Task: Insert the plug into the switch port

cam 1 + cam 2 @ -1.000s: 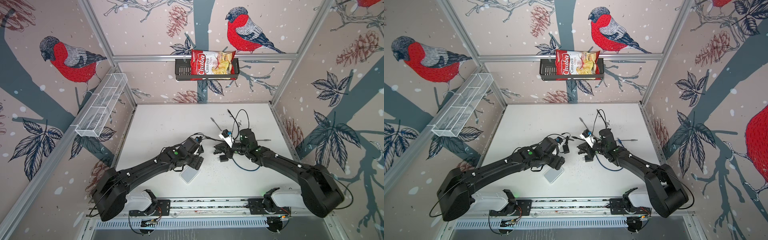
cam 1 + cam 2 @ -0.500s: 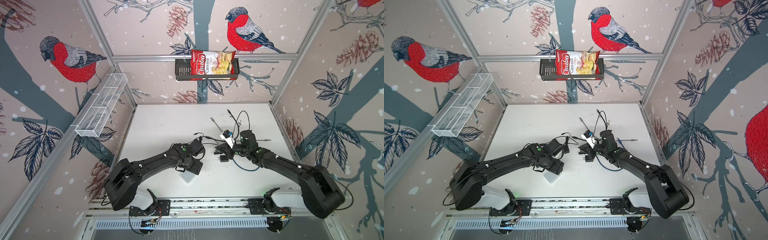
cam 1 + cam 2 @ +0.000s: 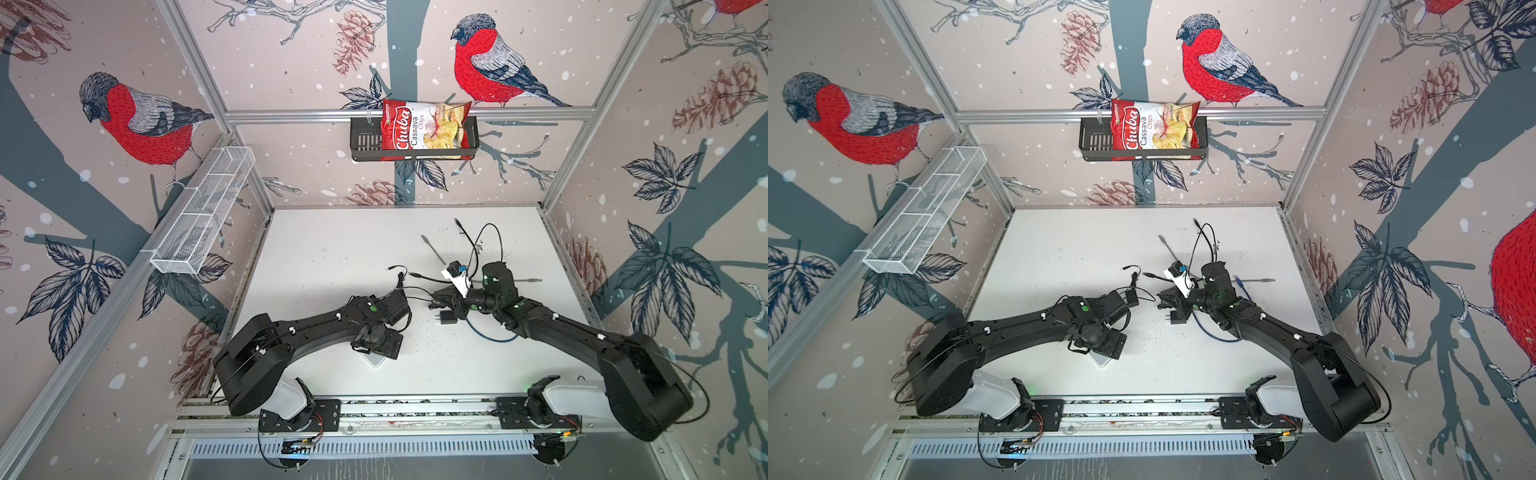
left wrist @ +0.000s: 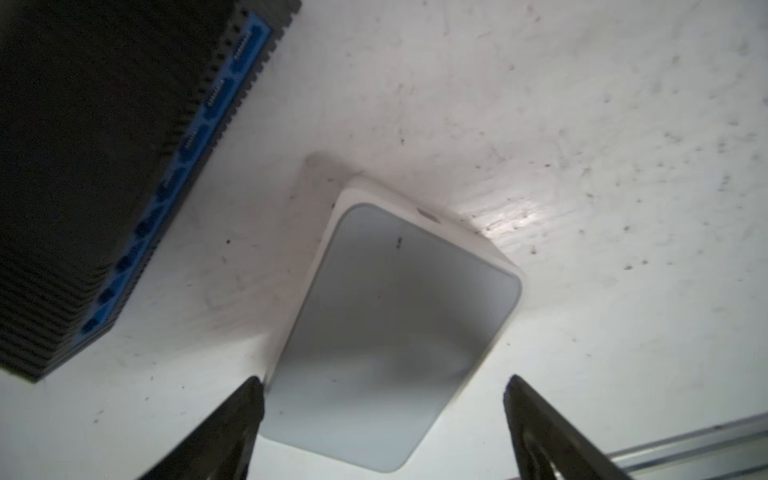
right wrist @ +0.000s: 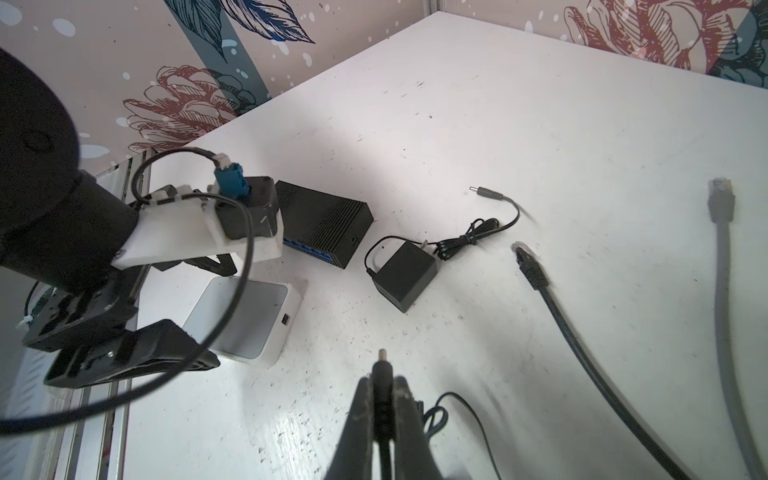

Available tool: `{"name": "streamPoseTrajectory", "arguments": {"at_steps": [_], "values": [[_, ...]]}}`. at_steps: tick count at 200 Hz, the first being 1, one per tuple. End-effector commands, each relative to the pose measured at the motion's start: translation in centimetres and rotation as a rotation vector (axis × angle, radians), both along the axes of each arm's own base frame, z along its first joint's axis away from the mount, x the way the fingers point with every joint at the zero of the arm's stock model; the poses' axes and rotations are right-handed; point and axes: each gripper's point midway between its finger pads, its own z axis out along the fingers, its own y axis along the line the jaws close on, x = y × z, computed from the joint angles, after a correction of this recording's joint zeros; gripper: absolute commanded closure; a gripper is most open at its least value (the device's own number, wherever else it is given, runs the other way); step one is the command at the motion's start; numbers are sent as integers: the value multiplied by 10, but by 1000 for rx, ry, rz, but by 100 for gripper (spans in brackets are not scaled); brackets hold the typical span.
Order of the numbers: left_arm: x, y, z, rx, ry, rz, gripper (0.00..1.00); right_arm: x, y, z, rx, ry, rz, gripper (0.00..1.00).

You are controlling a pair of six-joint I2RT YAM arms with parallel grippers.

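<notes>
The switch [image 5: 324, 224] is a ribbed black box with a blue port face [image 4: 166, 187]; in a top view it lies by my left wrist [image 3: 395, 305]. My right gripper [image 5: 381, 384] is shut on the plug [image 5: 381, 368], a black barrel plug whose tip sticks out past the fingertips and hangs above the table. It hovers to the right of the switch [image 3: 436, 297]. My left gripper [image 4: 382, 386] is open and straddles a white box [image 4: 395, 324], one finger touching its edge, the other well apart.
A black power adapter [image 5: 405, 276] with a second barrel plug [image 5: 482, 192] lies beside the switch. A black network cable [image 5: 536, 274] and a grey one [image 5: 721, 199] lie beyond. Another adapter [image 3: 446, 318] and a blue cable [image 3: 490, 334] sit under my right arm.
My left gripper has swung toward the table's front edge, onto the white box. The right gripper has kept its place and its hold on the plug.
</notes>
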Motion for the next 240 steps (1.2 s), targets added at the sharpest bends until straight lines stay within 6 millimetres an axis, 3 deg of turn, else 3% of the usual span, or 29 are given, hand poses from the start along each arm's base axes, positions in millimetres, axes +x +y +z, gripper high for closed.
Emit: {"name": "streamPoseTrajectory", "arguments": {"at_steps": [1,65,142,197,240], "values": [[2,6,-7,44,-6,6,10,0,3,9,32,-22,9,95],[2,0,-17,55,24,-47,15,0,3,10,34,-25,10,95],[6,-7,-20,47,17,-85,46,5,0,7,25,-24,-5,95],[45,-43,2,-19,-135,-182,50,13,-7,6,25,-6,-48,95],[74,-72,14,6,-255,-339,51,30,-24,7,23,42,-153,95]]}}
